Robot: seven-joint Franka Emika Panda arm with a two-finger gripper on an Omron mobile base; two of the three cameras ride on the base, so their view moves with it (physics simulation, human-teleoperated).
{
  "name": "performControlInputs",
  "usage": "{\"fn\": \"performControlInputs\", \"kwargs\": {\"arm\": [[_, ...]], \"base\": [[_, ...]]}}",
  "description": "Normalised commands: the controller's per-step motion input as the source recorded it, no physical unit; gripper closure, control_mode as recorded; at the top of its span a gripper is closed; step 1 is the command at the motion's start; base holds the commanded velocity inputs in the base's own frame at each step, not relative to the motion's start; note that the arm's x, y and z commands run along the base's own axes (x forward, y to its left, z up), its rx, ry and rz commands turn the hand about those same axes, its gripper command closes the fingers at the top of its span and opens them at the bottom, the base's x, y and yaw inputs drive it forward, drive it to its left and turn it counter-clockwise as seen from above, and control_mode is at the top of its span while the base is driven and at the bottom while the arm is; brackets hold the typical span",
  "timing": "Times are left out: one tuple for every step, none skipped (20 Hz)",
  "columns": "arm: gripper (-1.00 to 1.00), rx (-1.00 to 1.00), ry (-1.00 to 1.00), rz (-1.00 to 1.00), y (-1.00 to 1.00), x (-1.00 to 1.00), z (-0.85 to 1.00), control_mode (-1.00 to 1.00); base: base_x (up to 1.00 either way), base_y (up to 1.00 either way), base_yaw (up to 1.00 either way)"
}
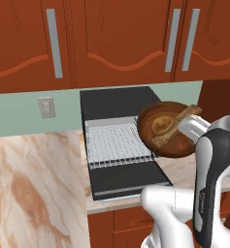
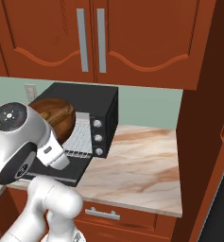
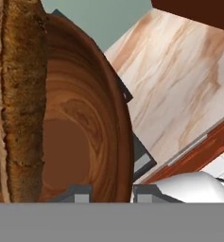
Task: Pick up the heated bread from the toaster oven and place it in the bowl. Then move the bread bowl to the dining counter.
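The dark-brown wooden bowl [image 1: 167, 130] hangs tilted in the air, just right of the toaster oven's mouth. My gripper [image 1: 191, 123] is shut on the bowl's right rim. The long golden bread [image 1: 161, 125] lies inside the bowl. The black toaster oven [image 1: 116, 104] stands on the worktop with its door [image 1: 128, 181] dropped open and its wire rack [image 1: 117, 143] bare. In the hand view the bowl [image 3: 85, 123] rises close up, its rim pinched in my gripper [image 3: 111, 194]. From the right, the bowl [image 2: 56, 113] sits before the oven [image 2: 92, 99]. The dining counter is in view on the left.
Reddish wall cabinets [image 1: 116, 38] hang low over the oven. Marble worktop [image 2: 142, 160] stretches right of the oven to a tall wood panel [image 2: 208, 118]; the dining counter lies to its left. A wall outlet [image 1: 46, 107] sits on the green backsplash.
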Motion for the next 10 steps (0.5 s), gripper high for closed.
{"fn": "performControlInputs", "kwargs": {"arm": [[1.00,0.00,0.00,0.00,0.00,-0.12,0.00,-1.00],[1.00,0.00,0.00,0.00,0.00,0.00,0.00,1.00],[1.00,0.00,0.00,0.00,0.00,0.00,0.00,1.00],[1.00,0.00,0.00,0.00,0.00,0.00,0.00,1.00],[1.00,0.00,0.00,0.00,0.00,0.00,0.00,1.00],[1.00,0.00,0.00,0.00,0.00,0.00,0.00,1.00],[1.00,0.00,0.00,0.00,0.00,0.00,0.00,1.00],[1.00,0.00,0.00,0.00,0.00,0.00,0.00,1.00],[1.00,0.00,0.00,0.00,0.00,0.00,0.00,1.00],[1.00,0.00,0.00,0.00,0.00,0.00,0.00,1.00]], "base": [[0.00,0.00,0.00],[-0.25,0.00,0.07],[-0.39,-0.09,0.18],[-0.56,-0.35,0.29],[-0.73,-0.63,0.35],[-0.80,-0.69,0.38],[-0.81,-0.67,0.45],[-0.78,-0.61,0.56],[-0.85,-0.63,0.68],[-0.85,-0.64,0.77]]}}
